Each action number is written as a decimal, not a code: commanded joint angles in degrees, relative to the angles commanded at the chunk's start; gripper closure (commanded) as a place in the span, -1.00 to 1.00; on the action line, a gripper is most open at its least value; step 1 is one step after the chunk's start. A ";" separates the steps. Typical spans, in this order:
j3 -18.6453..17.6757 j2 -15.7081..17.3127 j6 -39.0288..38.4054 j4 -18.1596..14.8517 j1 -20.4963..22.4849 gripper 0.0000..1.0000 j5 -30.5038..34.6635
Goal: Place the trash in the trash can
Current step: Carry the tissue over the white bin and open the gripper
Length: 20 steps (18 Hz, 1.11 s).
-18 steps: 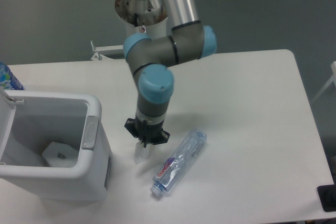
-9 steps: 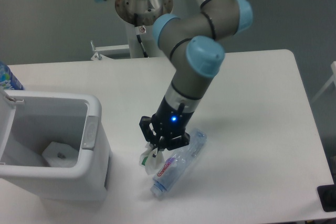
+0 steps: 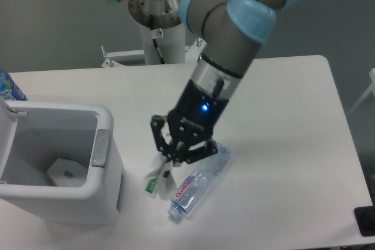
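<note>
My gripper point(image 3: 167, 165) is shut on the crumpled white paper cup point(image 3: 156, 181) with green marks, which hangs blurred well above the table. The crushed clear plastic bottle point(image 3: 199, 181) with a red-and-blue label lies on the table right beside the cup, slanting from lower left to upper right and partly under the gripper. The white-grey trash can point(image 3: 103, 175) stands open at the left, its near wall a short way left of the cup. A pale object lies on the bin's floor.
A deep-blue bottle point(image 3: 9, 88) peeks in at the left edge behind the bin. The bin's open lid point(image 3: 7, 122) stands at its left side. A dark object point(image 3: 365, 221) sits at the table's lower right corner. The arm's base post point(image 3: 158, 36) rises behind the table.
The arm has swung toward the camera and risen. The gripper took hold of the paper cup and lifted it, tilting it slightly leftward. The bottle has stayed put.
</note>
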 joint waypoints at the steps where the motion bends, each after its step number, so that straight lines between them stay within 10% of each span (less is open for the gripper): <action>1: -0.35 1.05 0.00 0.00 -1.06 1.00 0.00; 6: -2.02 2.55 -3.07 0.35 -5.54 0.95 0.09; 10: -4.48 3.52 -2.73 0.61 -7.04 -0.98 0.44; 20: -3.96 3.52 -3.43 2.37 -7.31 -1.00 0.70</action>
